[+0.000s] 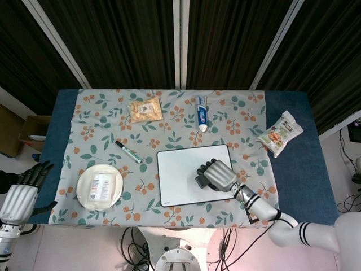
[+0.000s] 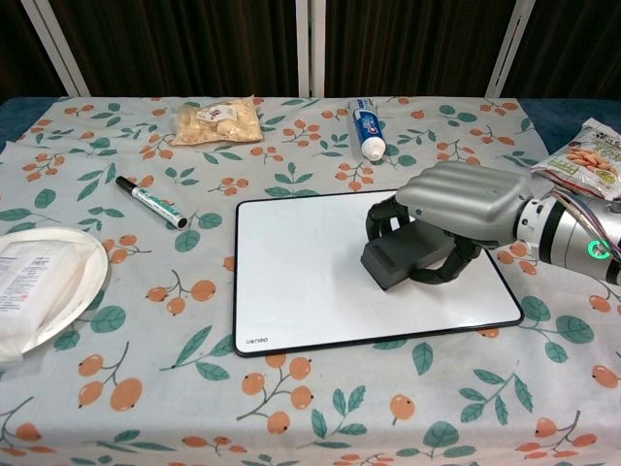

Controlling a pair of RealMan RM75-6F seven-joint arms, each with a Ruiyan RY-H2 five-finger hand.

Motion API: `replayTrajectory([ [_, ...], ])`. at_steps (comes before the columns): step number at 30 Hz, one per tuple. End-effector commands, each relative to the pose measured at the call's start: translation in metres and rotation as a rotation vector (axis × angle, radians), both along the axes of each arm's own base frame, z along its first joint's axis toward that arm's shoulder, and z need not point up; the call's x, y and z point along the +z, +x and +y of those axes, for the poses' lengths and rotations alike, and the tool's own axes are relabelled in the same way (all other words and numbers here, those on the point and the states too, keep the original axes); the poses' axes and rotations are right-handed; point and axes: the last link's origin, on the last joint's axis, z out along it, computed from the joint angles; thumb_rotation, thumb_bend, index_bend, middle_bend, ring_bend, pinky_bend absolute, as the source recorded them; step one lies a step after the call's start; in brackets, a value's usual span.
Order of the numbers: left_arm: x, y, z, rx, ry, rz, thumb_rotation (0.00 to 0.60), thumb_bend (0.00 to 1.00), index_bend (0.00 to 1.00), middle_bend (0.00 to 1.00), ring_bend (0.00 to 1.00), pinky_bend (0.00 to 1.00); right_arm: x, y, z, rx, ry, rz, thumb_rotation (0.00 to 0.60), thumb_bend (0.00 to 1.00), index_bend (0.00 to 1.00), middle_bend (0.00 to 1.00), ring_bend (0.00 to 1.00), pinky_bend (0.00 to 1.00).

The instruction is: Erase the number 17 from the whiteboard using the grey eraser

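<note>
The whiteboard [image 2: 301, 272] [image 1: 177, 175] lies flat on the floral cloth, its white face showing no writing. My right hand [image 2: 451, 209] [image 1: 219, 175] grips the grey eraser [image 2: 398, 260] [image 1: 201, 180] and presses it on the board's right-centre area. My left hand [image 1: 22, 189] hangs off the table's left edge in the head view, fingers apart, holding nothing; the chest view does not show it.
A black marker [image 2: 150, 202] lies left of the board. A white plate [image 2: 58, 291] with a packet sits at the left edge. A snack bag [image 2: 215, 121] and toothpaste tube [image 2: 366, 128] lie at the back; a chip bag [image 2: 587, 148] lies far right.
</note>
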Motion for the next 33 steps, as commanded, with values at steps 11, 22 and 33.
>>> replayTrajectory([
  [11,0.004,-0.003,-0.001,0.006,0.008,0.002,0.6,0.0,0.07,0.06,0.07,0.17,-0.016,0.018,-0.052,-0.056,-0.132,-0.026,0.6,0.35,0.86,0.72,0.66,0.79],
  [22,0.007,-0.004,-0.001,0.004,0.012,0.0,0.6,0.0,0.07,0.06,0.07,0.17,-0.031,0.016,-0.074,-0.124,-0.16,-0.07,0.6,0.37,0.86,0.72,0.66,0.79],
  [33,0.01,-0.004,-0.001,0.003,0.017,0.006,0.6,0.0,0.07,0.06,0.07,0.17,-0.029,0.011,-0.07,-0.157,-0.143,-0.11,0.6,0.38,0.86,0.72,0.66,0.8],
])
